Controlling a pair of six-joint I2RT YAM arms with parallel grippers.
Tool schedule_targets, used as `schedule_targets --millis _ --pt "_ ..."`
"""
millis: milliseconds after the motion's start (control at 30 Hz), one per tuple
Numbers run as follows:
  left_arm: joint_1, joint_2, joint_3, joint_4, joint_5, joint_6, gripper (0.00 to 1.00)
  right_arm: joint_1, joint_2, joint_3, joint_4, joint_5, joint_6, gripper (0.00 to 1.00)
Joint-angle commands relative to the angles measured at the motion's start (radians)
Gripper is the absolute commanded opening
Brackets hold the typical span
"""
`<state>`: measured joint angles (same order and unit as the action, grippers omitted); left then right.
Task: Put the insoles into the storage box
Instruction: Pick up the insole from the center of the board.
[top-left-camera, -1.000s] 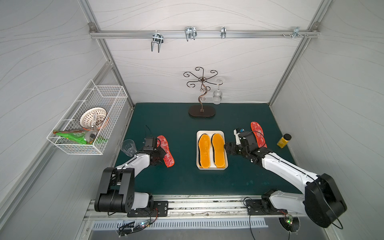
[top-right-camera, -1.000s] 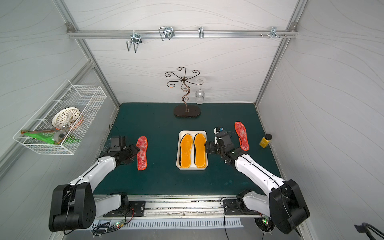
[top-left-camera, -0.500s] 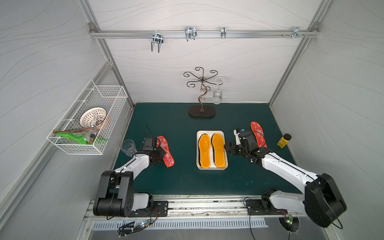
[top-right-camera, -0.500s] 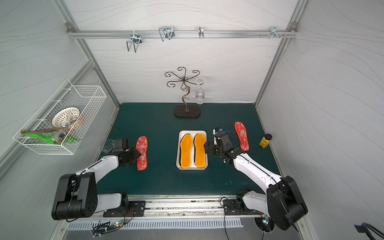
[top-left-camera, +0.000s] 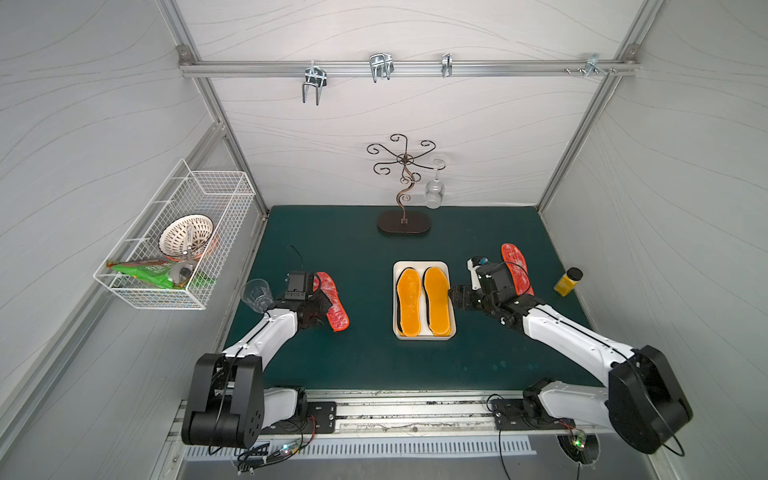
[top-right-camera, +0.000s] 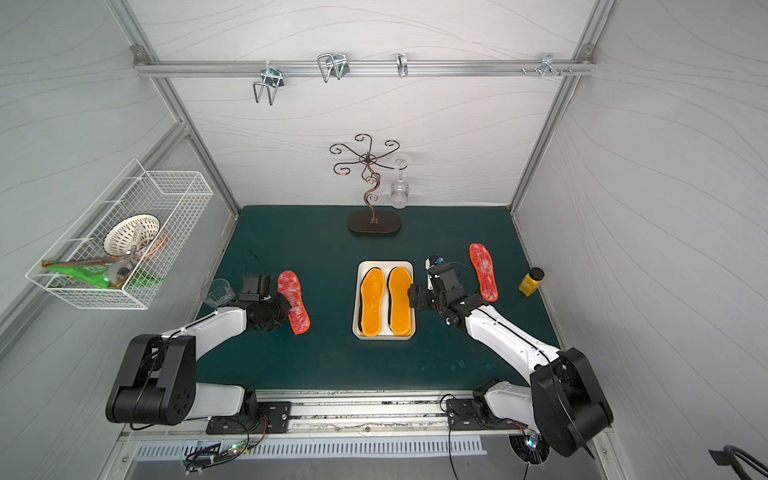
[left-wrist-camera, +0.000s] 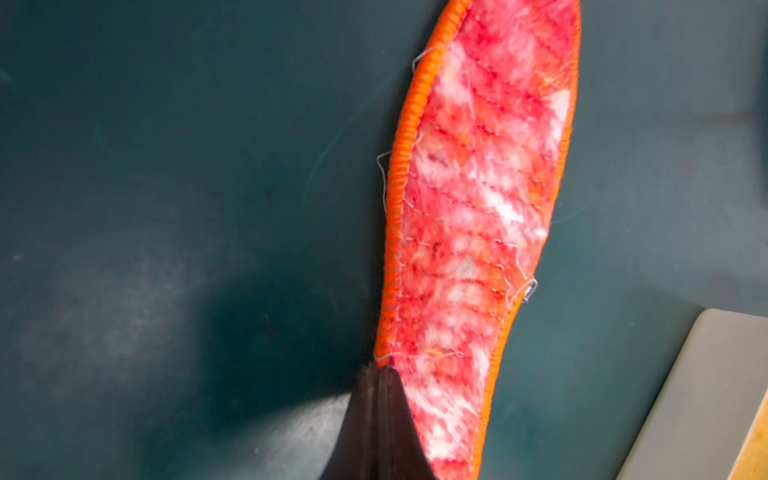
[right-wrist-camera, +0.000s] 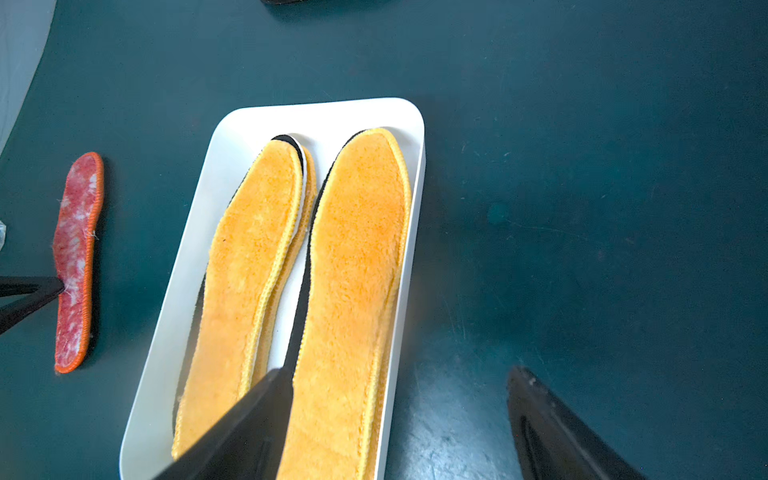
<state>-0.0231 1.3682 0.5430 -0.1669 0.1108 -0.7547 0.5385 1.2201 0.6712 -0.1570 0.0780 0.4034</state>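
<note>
On the dark green mat (left-wrist-camera: 166, 166) my left gripper (left-wrist-camera: 380, 374) is pinching the edge of the red white-speckled fabric insole (left-wrist-camera: 478, 187); I'd lift slow toward the shallow white plastic tray (left-wrist-camera: 706, 395) just beyond.

Dark green worktop (top-left-camera: 365, 365) carried a few stray items.
- White wire-mesh basket (top-left-camera: 149, 301) hung on left wall; held white slotted bowl (top-left-camera: 185, 235) and green packet (top-left-camera: 141, 272).
- Clear plastic cup (top-left-camera: 257, 294) stood at worktop's left edge.
- Small yellow jar with black lid (top-left-camera: 567, 282) stood near right edge.
- Dark scrolled metal stand on oval base (top-left-camera: 404, 222) stood back centre; clear wine glass (top-left-camera: 434, 193) hung upside-down from it.
- Aluminium rail (top-left-camera: 498, 68) ran overhead and bore metal hooks (top-left-camera: 380, 66).
</note>
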Motion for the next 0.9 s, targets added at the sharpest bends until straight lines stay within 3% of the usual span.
schedule_targets --millis 0,867 --pt "-0.006 -0.026 0.032 -0.016 -0.013 0.012 0.0 0.006 0.01 0.014 0.011 0.012 0.01 0.85" --pt "-0.062 -0.201 0.111 -0.131 0.005 0.121 0.0 0.007 -0.048 -0.025 0.047 0.065 -0.006 0.85"
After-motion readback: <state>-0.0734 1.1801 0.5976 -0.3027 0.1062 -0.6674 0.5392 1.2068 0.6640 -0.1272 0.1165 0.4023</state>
